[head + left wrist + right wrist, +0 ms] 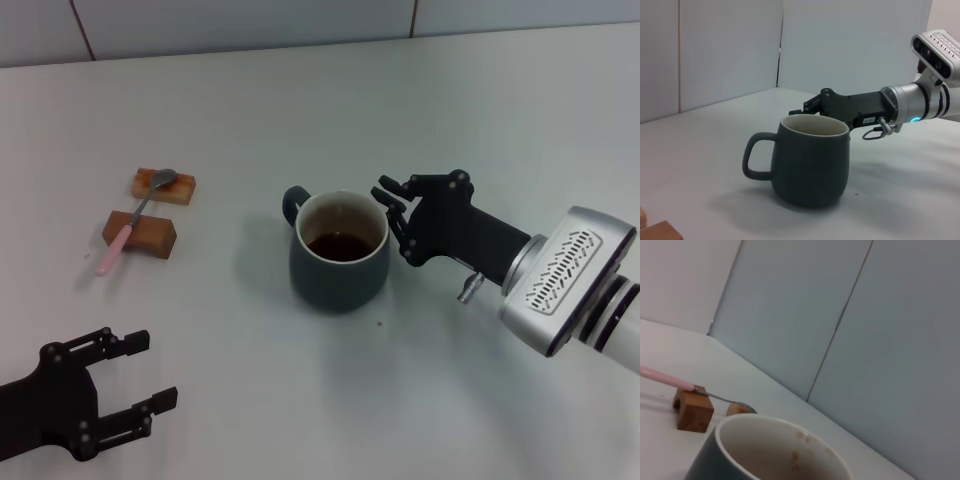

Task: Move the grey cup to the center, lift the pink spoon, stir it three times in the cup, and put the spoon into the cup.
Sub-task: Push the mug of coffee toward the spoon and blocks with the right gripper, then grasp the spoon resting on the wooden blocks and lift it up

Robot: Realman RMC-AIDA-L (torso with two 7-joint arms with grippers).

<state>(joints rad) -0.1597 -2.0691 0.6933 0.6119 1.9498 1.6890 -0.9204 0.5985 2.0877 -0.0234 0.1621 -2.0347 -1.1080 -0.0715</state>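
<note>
The right tool (393,212) stood just beside the grey cup (340,252), on the side opposite the handle, with its fingertips (390,199) at rim height. The jaws were nearly closed, one finger nearer the rim and one farther back. Whether a finger actually touched the cup wall cannot be told, nor whether the tool had a grip on anything. In the left wrist view the same right tool (802,109) showed behind the cup (807,160), its fingers level with the rim.

The left tool (140,372) hung low at the near left of the surface (300,100), jaws spread wide, holding nothing and well apart from the cup.

Count of items: one grey cup, upright near the middle of the surface, with its loop handle pointing toward the far left and dark brown liquid (339,245) inside; one pink spoon (137,218); two brown wooden blocks. The spoon lay across both blocks, with its metal bowl on the far block (164,185), its shaft over the near block (140,233) and its pink handle end sticking out in the air above the surface. The right wrist view showed the spoon (670,381) on a block (692,410) beyond the cup rim (785,440).

A small white label on the right arm in the left wrist view could not be read
</note>
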